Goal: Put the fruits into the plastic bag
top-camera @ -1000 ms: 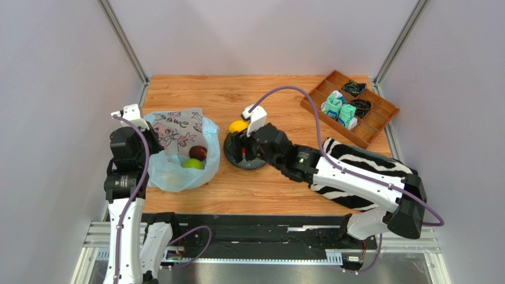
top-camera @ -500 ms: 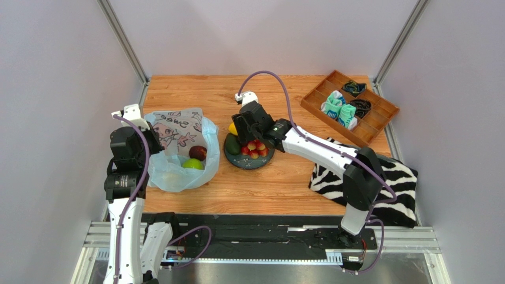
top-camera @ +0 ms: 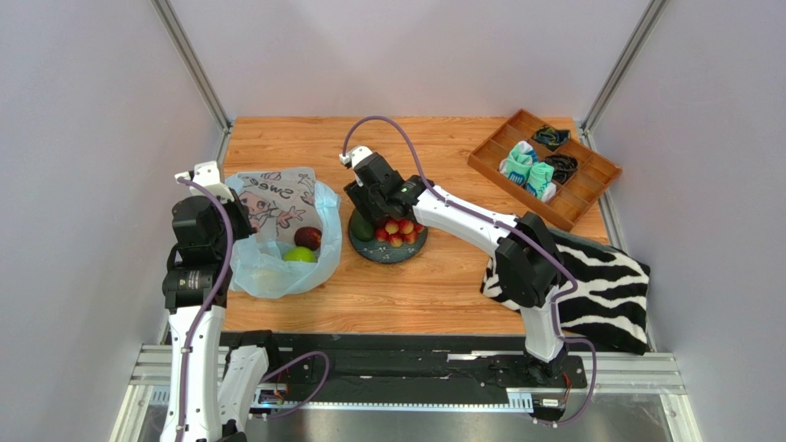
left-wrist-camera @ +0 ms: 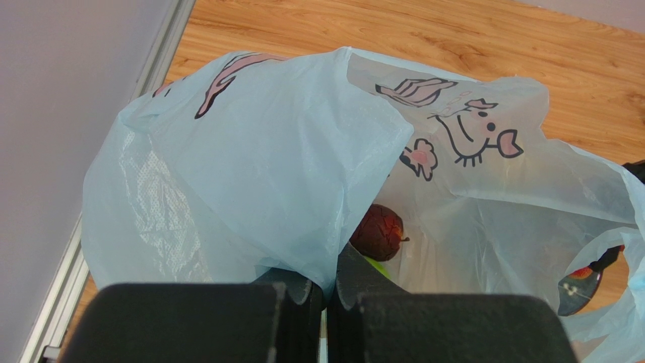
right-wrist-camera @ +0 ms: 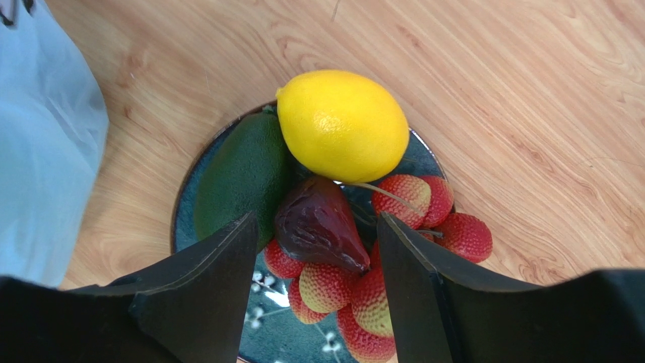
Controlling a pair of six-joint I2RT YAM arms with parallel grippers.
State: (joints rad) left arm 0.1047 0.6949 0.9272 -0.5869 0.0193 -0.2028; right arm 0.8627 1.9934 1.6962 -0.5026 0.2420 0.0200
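I see the left hand (left-wrist-camera: pixel 327 281) pinching the rim of the plastic bag (left-wrist-camera: pixel 265 151), left of centre in the top view, on the bench (top-camera: pixel 434 290). Dark red fruit (left-wrist-camera: pixel 378 231) and green apple (top-camera: pixel 298 255) are inside. Right hand (right-wrist-camera: pixel 314 234) is spread over the plate (right-wrist-camera: pixel 266 301) at frame centre. Its fingers straddle the dark purple fruit (right-wrist-camera: pixel 314 215) without touching it. Lemon (right-wrist-camera: pixel 342 125), dark green fruit (right-wrist-camera: pixel 238 178) and red ones (right-wrist-camera: pixel 412 198) are also on the plate.

A fold of the translucent pale blue plastic bag (left-wrist-camera: pixel 250 166) and the left gripper (left-wrist-camera: pixel 328 281) hide most of the bright green apple (left-wrist-camera: pixel 375 266). The right wrist view's bottom edge crops the dark round plate (right-wrist-camera: pixel 266 296).
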